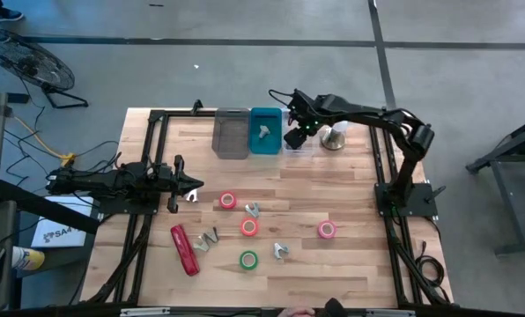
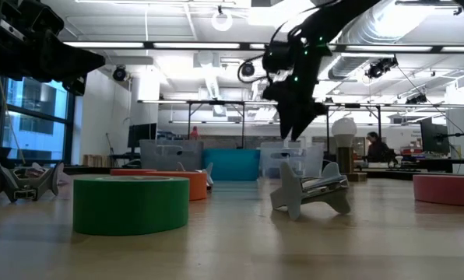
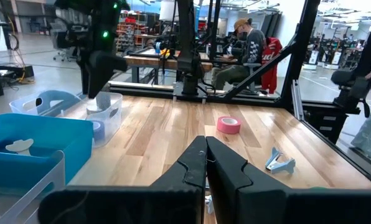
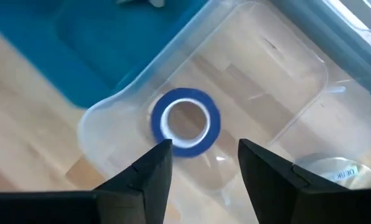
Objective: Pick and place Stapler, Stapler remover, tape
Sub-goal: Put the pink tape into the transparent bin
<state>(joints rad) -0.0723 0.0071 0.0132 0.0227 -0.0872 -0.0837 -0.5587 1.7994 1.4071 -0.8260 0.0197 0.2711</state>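
On the pale wooden bench, a slim, elongated bright red stapler is seen lying at a slant near the left front, with a small silvery claw-shaped staple remover just beside it. Three more silvery removers are found on the bench. Small ring-shaped tape rolls with pale cores are scattered between them: a red roll, a pink-orange roll, a green roll and a pink roll set apart to the right. At the far edge, a grey bin, a teal bin holding one pale remover, and a clear plastic bin are lined up side by side. A blue tape roll with a pale core is seen lying flat inside the clear bin. The right tool is held directly above that roll, its fingers spread apart and nothing gripped between them. The left tool is held over the bench's left side, near the red roll, its fingers pressed together and empty.
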